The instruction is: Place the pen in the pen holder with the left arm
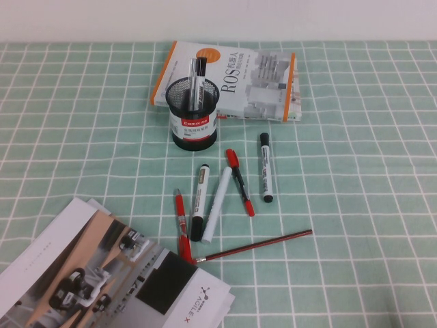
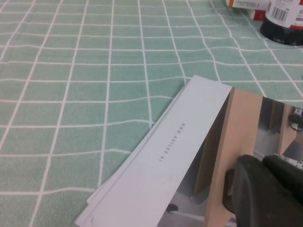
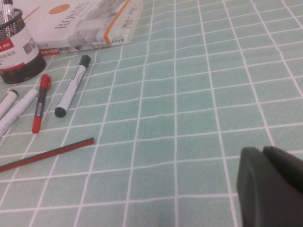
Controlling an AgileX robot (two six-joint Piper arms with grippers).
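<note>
The black wire-mesh pen holder [image 1: 194, 117] stands upright in front of a book, and also shows in the left wrist view [image 2: 285, 21] and the right wrist view [image 3: 18, 47]. A slim grey pen [image 1: 192, 80] stands inside it beside a black-capped marker [image 1: 201, 74]. My left gripper [image 2: 263, 163] is shut with nothing in it and hovers low over a brochure, well short of the holder. My right gripper [image 3: 263, 151] is shut and empty over bare cloth, to the right of the loose pens. Neither arm appears in the high view.
A ROS book [image 1: 232, 78] lies behind the holder. Two white markers [image 1: 199, 199] [image 1: 265, 167], a white tube [image 1: 217, 205], two red pens [image 1: 240, 182] [image 1: 181, 225] and a red-black pencil [image 1: 256, 246] lie on the green checked cloth. A brochure [image 1: 102, 280] covers the near left corner.
</note>
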